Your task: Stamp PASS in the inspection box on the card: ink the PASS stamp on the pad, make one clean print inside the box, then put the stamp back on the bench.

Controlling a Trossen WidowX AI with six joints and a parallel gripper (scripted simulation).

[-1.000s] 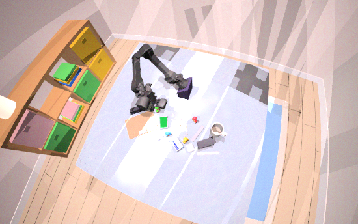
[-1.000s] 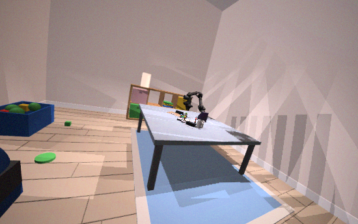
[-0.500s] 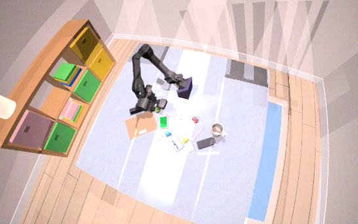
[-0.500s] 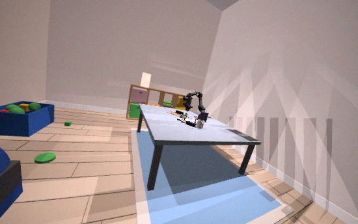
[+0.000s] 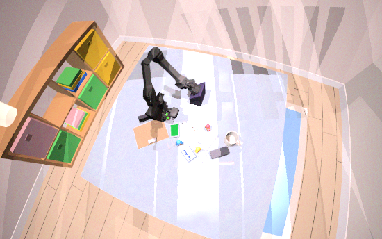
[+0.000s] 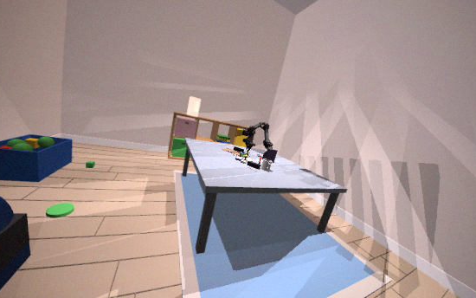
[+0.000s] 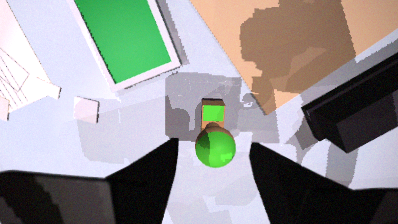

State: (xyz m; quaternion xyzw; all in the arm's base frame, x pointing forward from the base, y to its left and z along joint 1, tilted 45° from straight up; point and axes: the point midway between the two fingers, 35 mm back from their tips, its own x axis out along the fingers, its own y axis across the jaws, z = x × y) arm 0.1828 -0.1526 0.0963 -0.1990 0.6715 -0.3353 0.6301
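The gripper [image 5: 169, 117] [image 7: 214, 147] hangs open over the stamp [image 5: 167, 116] [image 7: 215, 148] (green-knobbed).

The arm [image 5: 146, 77] [image 6: 264, 126] was blk / dk grey, w/ slim straight links and chunkier rounded joints. Its base [image 5: 198, 91] [image 6: 269, 155] looked dk purple, boxy, flat-sided. Gripper [image 7: 214, 147] had matte-blk, wedge-shaped fingers, tapering to narrow tips. Small markings: too blurry to tell.
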